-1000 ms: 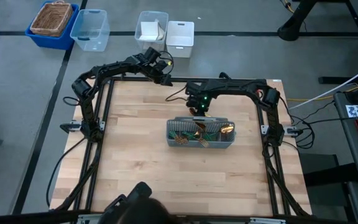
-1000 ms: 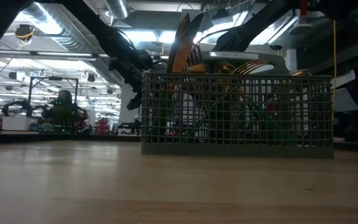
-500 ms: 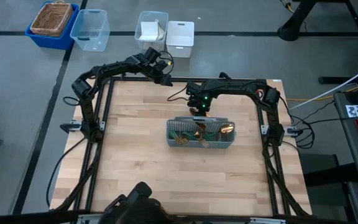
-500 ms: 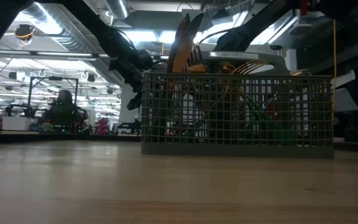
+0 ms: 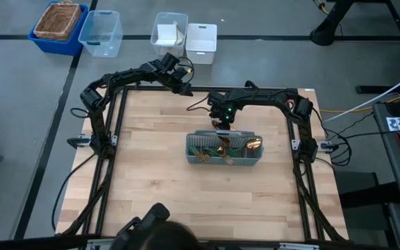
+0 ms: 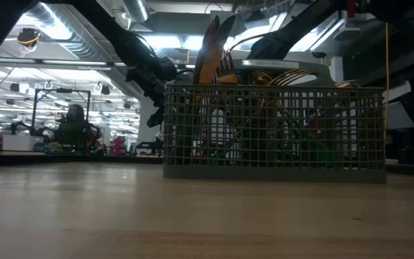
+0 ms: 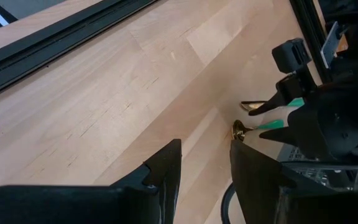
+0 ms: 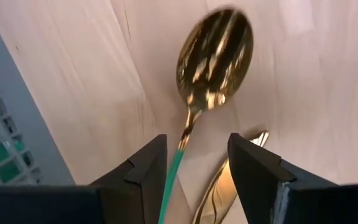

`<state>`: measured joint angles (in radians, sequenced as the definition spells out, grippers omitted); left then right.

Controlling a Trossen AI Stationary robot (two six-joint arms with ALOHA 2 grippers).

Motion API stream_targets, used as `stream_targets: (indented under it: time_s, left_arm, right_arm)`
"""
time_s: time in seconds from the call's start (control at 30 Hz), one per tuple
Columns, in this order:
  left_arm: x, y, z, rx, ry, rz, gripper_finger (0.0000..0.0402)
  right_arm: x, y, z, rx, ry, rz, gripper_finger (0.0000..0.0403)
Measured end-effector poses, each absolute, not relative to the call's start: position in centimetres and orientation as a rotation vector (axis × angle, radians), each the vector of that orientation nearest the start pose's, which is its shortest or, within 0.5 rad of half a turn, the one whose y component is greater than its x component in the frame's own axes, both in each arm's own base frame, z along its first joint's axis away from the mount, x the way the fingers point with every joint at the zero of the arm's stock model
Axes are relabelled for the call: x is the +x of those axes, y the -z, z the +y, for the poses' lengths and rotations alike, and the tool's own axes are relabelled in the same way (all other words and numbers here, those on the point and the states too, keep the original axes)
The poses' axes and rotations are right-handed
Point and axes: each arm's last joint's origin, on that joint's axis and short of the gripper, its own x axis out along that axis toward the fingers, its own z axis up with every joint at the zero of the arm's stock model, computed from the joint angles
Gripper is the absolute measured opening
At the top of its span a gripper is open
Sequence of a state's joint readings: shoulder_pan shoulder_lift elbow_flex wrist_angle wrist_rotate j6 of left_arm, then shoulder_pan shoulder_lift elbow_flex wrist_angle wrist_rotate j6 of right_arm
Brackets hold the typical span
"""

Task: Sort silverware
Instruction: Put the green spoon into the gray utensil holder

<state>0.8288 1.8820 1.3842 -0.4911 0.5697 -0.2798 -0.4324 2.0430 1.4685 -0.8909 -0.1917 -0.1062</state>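
Observation:
A grey mesh caddy (image 5: pixel 224 149) stands mid-table, with gold, teal-handled silverware (image 6: pixel 210 50) sticking up out of it. Just behind its far side a gold spoon (image 8: pixel 216 53) with a teal handle (image 8: pixel 178 163) lies on the wood, and a second gold piece (image 8: pixel 225 180) lies beside it. My right gripper (image 5: pixel 222 125) hangs over them, pointing steeply down and open. Its fingers (image 8: pixel 148 174) stand on either side of the spoon's handle without touching it. My left gripper (image 5: pixel 186 89) waits open near the table's far edge. In its wrist view the two pieces (image 7: pixel 241 130) show under the right arm.
Beyond the far edge stand a blue bin (image 5: pixel 60 24), a clear bin (image 5: pixel 101 31) and two white containers (image 5: pixel 186 35). A person's head (image 5: pixel 158 222) shows at the near edge. Bare wood lies left of and in front of the caddy (image 6: pixel 275 133).

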Motion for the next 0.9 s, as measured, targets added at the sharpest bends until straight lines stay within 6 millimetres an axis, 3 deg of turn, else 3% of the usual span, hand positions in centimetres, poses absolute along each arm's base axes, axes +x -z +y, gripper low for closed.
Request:
stream_targets:
  time_s: [0.63,0.9]
  left_arm:
    - [27.9,-21.4,28.1,-0.903,-0.348,0.731,0.0127]
    - [27.9,-21.4,28.1,-0.903,-0.348,0.731,0.0127]
  right_arm:
    - [35.2,-14.2,-15.6,0.346,0.124,1.361,0.0165]
    - [35.0,-13.8,-15.6,0.339,0.131,1.358,0.0087]
